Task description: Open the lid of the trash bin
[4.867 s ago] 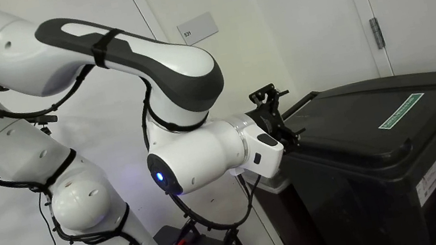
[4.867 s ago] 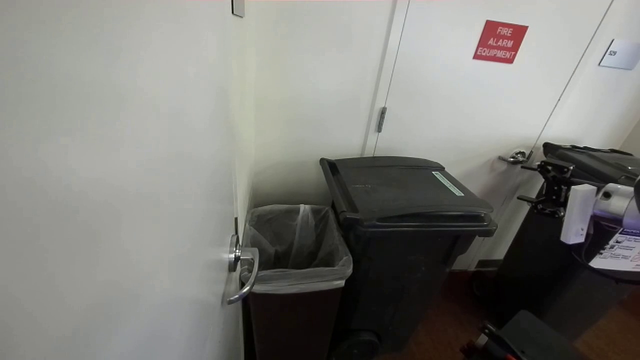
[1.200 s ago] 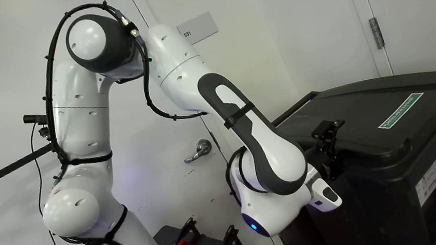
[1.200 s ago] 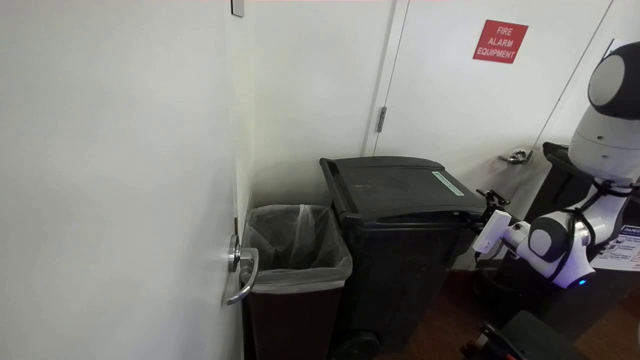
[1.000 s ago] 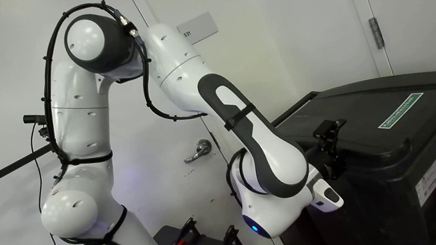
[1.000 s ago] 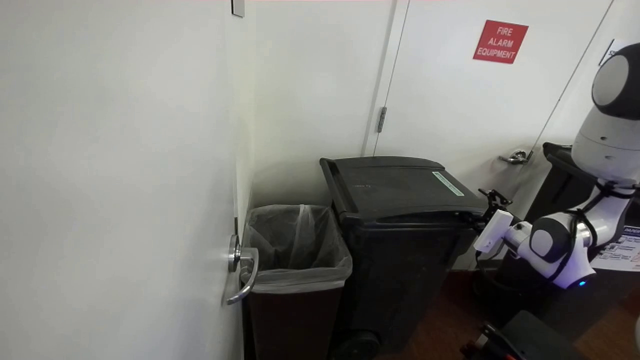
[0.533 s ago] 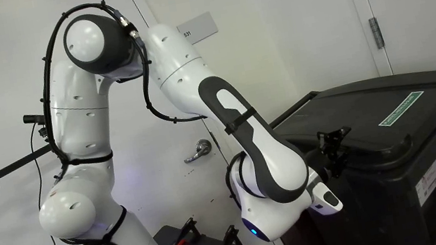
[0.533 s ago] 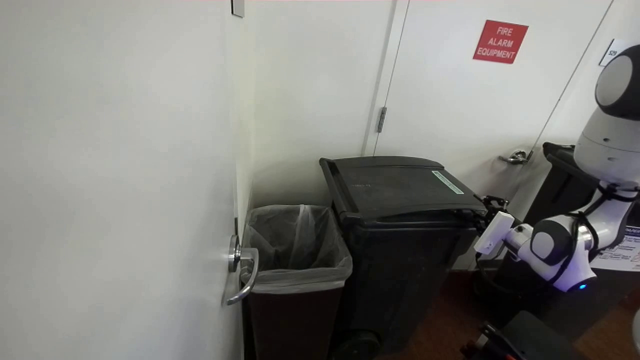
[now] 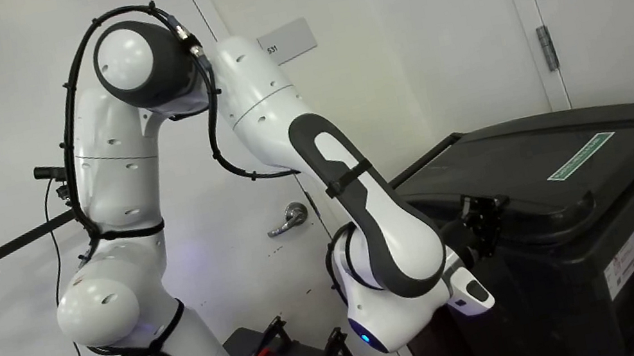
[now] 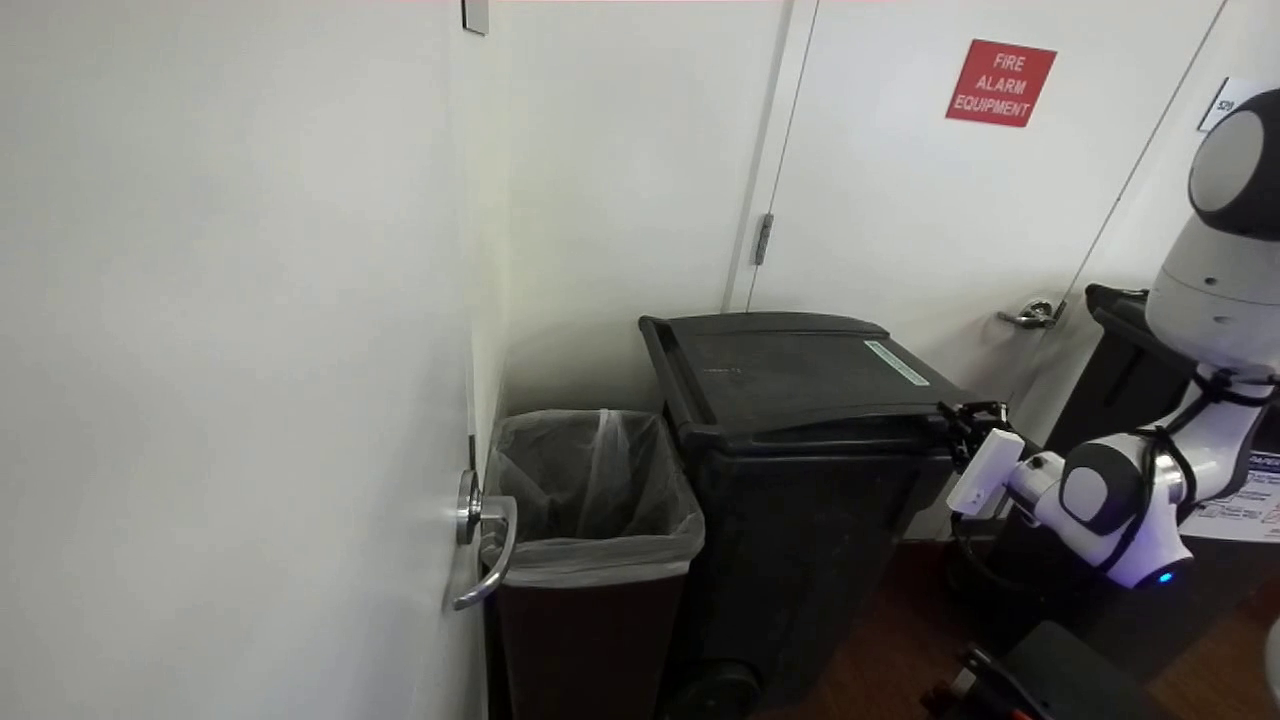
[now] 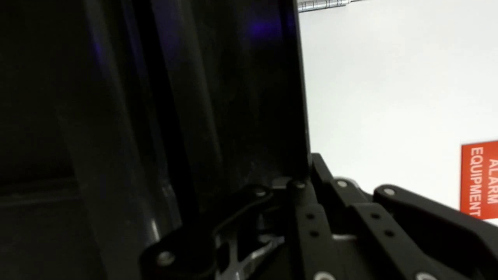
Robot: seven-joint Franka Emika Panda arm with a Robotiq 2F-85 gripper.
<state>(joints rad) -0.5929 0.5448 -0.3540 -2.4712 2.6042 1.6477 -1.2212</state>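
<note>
In an exterior view, the jaws are at the near edge of the lid [image 9: 524,167], and this flat panel extends from them to the right and to the back, on top of the trash bin [image 9: 540,295]. The arm [image 9: 393,223] is on their left side.

In an exterior view, the lid lies to the left of the jaws, and its near edge seems to stand slightly above the trash bin. Farther left from the jaws are a bar [image 10: 666,376], probably the hinge side, and a lined basket [image 10: 595,640]; beyond the jaws is a white door [image 10: 900,220], below them a brown floor [image 10: 900,600].

In the wrist view, the jaws are narrow, with the edge of the lid pinched between the fingertips [image 11: 319,167]; this edge runs straight away from them. The next move, I judge, has to go up and then towards the bar.
</note>
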